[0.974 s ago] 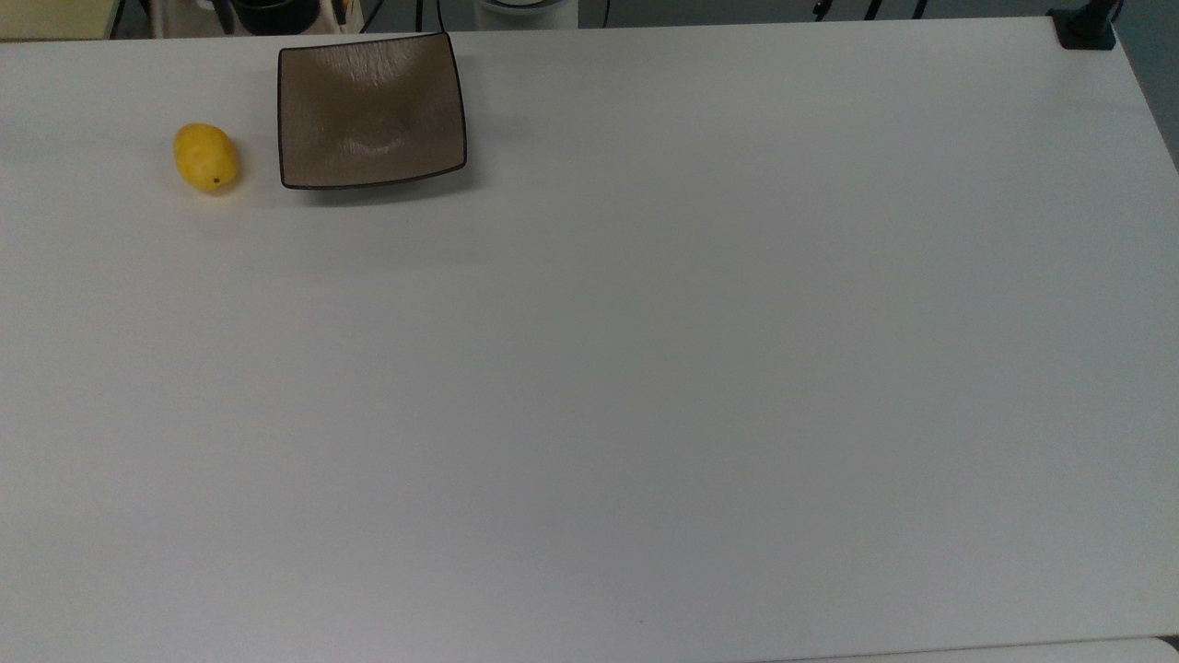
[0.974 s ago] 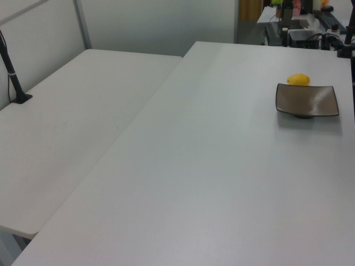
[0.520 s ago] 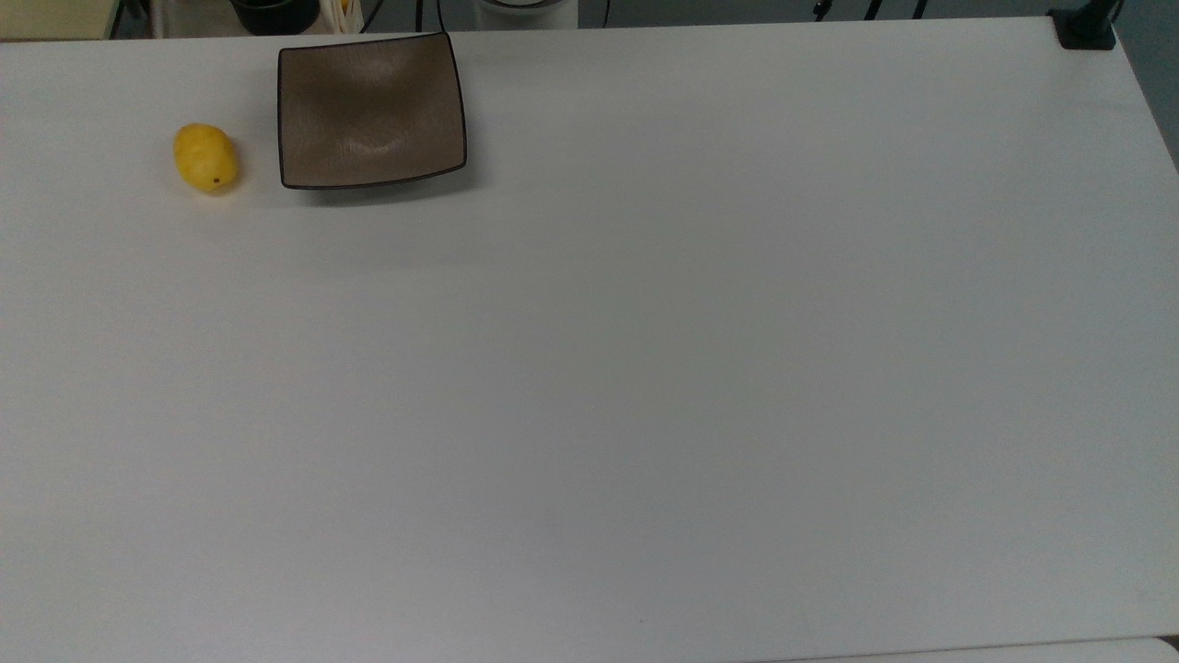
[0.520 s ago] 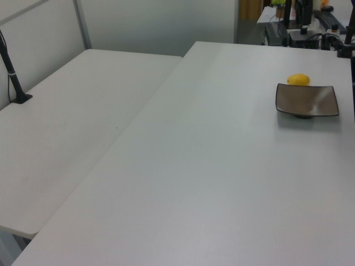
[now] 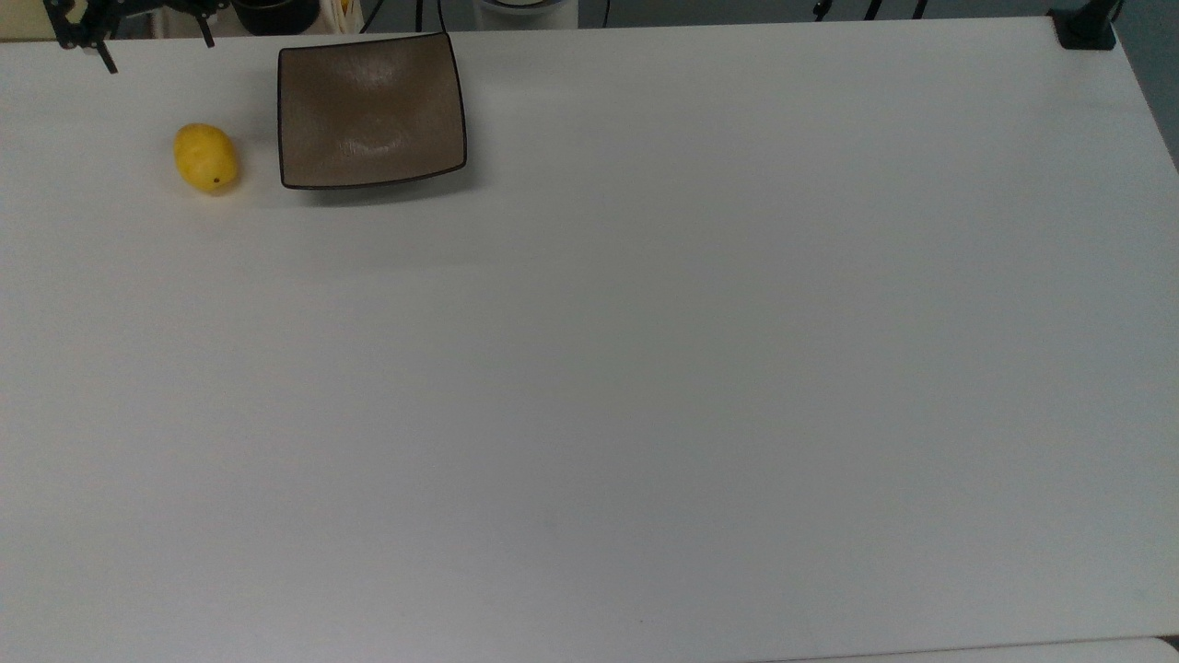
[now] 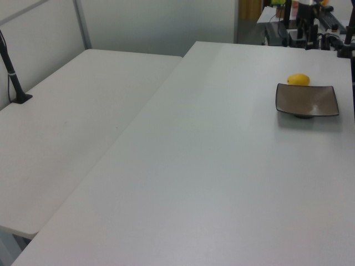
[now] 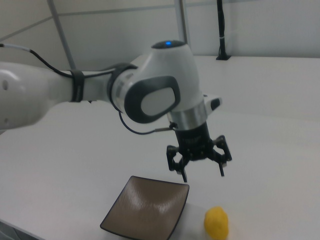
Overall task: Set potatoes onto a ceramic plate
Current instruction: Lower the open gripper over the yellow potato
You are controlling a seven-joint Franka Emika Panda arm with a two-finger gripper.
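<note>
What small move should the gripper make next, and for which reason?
Probably lower toward the potato. The gripper hangs open in the air above the table, holding nothing, and the potato lies on the table beside the ceramic plate, apart from it, with nothing on the plate.

The potato (image 5: 205, 157) is bright yellow, with one tiny dark spot on its skin near the lower edge in the top view; in the right view (image 7: 217, 223) it shows as plain yellow at the bottom of the frame. The ceramic plate (image 5: 370, 109) is glazed brown-grey, streaked faintly, paler where light catches the shallow middle, and edged by a thin dark rim. The desk (image 5: 645, 368) is a flat, unpatterned pale grey-white. The hand (image 7: 203, 173) is black, its fingers black as well, below a silvery metal collar. The arm (image 7: 155, 95) is white with dark grey panels, and a small blue light glows on top.
</note>
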